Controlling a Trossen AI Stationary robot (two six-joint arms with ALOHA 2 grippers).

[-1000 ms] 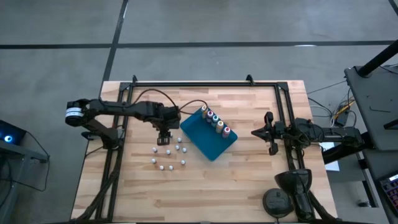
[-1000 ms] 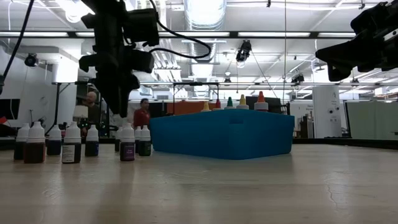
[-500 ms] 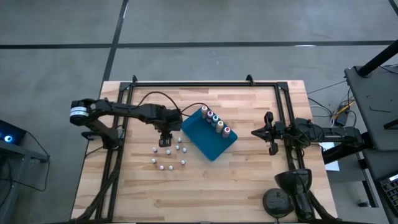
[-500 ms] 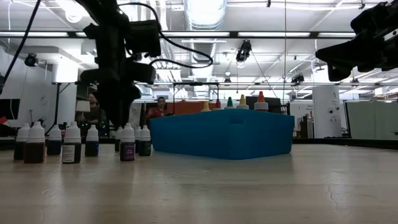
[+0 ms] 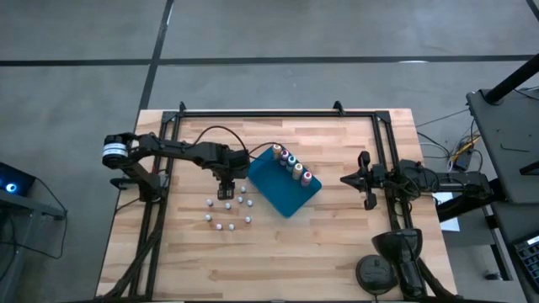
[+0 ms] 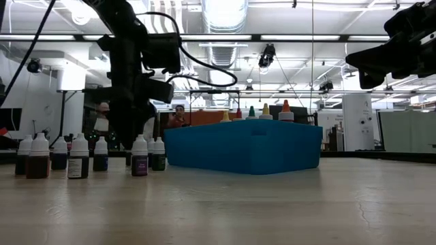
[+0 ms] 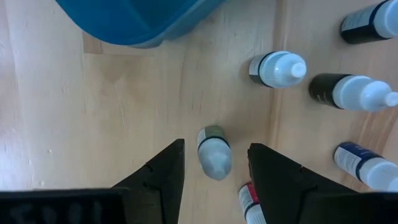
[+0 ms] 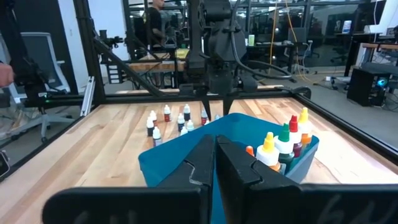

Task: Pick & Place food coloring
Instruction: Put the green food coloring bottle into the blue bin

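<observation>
The table (image 5: 320, 244) is formed of pale wood planks with visible grain, smooth and faintly shiny in the low view. The tray (image 5: 282, 189) is seen as matt blue plastic. The small bottles (image 7: 214, 152) are made of glossy plastic, with smooth white caps and printed paper-like labels. The left gripper (image 7: 214, 180) is finished in matt black, as is the right gripper (image 8: 214, 168). The frame (image 5: 278, 112) around the table is of black metal.
</observation>
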